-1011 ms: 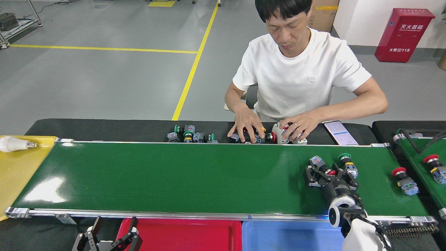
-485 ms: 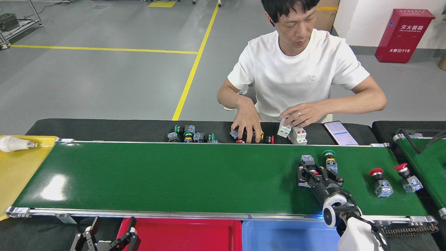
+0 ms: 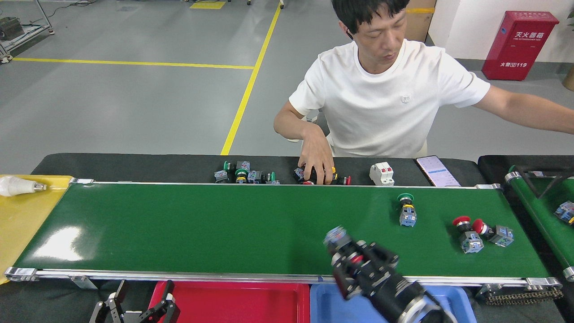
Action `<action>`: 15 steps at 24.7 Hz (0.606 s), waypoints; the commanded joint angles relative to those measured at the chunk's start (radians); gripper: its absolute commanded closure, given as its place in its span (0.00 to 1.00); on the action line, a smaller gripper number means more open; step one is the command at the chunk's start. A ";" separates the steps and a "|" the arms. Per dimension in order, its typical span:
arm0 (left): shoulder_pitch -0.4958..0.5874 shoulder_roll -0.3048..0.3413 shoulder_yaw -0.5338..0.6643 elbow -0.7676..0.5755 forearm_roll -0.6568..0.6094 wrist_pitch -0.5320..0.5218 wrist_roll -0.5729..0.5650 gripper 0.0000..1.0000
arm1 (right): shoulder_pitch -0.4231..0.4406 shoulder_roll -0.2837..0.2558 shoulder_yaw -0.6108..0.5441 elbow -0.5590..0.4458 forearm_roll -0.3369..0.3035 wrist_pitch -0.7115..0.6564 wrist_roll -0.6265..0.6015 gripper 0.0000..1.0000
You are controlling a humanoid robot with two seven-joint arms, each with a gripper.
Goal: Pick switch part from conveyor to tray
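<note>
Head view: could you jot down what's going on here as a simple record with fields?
Right end effector: shut on a red-button switch part, near the conveyor's front edge
Left end effector: open, idle below the conveyor
Conveyor: carries one green-capped switch and two red-capped switches
Trays: red tray and blue tray in front of the belt
Person: seated behind the belt, one hand on loose parts
Far side: white breaker, phone
Left: bulb on yellow tray

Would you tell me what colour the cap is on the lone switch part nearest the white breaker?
Green, seen in the head view: the switch part lies alone on the conveyor.
</note>
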 commanded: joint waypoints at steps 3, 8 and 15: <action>-0.002 0.006 -0.003 -0.013 0.002 0.001 0.008 0.00 | 0.001 0.022 0.100 -0.003 0.086 -0.038 0.003 0.02; -0.004 0.004 -0.004 -0.013 0.002 0.001 0.008 0.00 | -0.009 0.049 0.121 0.020 0.141 -0.022 0.003 0.02; -0.004 0.009 0.006 -0.013 0.001 0.001 0.007 0.00 | -0.084 0.054 -0.003 0.012 0.143 0.090 -0.003 0.03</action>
